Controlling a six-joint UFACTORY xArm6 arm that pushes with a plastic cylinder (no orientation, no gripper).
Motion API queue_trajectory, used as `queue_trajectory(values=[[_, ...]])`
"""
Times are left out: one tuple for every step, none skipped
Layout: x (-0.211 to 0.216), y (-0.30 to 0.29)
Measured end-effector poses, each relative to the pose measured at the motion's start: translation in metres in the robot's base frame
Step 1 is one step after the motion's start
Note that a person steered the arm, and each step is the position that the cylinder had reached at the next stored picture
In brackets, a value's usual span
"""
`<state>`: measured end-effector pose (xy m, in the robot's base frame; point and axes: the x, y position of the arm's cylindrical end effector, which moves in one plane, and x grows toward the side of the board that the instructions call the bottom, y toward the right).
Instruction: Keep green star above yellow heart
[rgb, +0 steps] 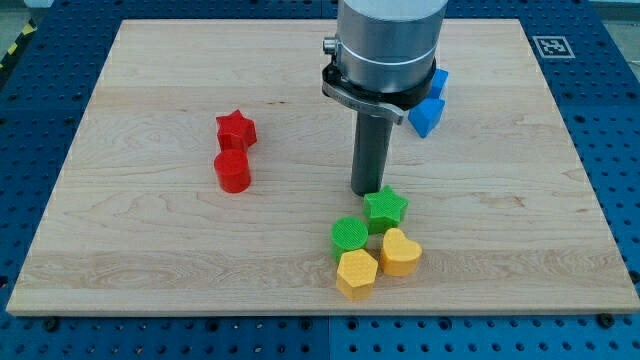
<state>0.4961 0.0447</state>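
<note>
The wooden surface (150, 250) fills most of the frame, and my arm's grey housing (388, 45) comes down from the top centre, cutting off part of the two blue blocks (428, 108) at upper right, so their shapes are hard to read. There are no fingers here, only a rod; my tip (368, 192) sits just beside the upper left edge of the green star (385, 209), whether touching I cannot tell.

The green star lies below centre, directly above the yellow heart (400, 252) and touching it. It looks light, rigid and likely to slide or spin easily, so I would push on a flat flank rather than a point.

A green round block (349, 234) and a yellow hexagon-like block (357, 272) crowd its left.
</note>
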Motion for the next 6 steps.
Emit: queue_trajectory(values=[[0.003,0.001],[0.008,0.002],[0.013,0.004],[0.014,0.005],[0.017,0.006],[-0.003,0.006]])
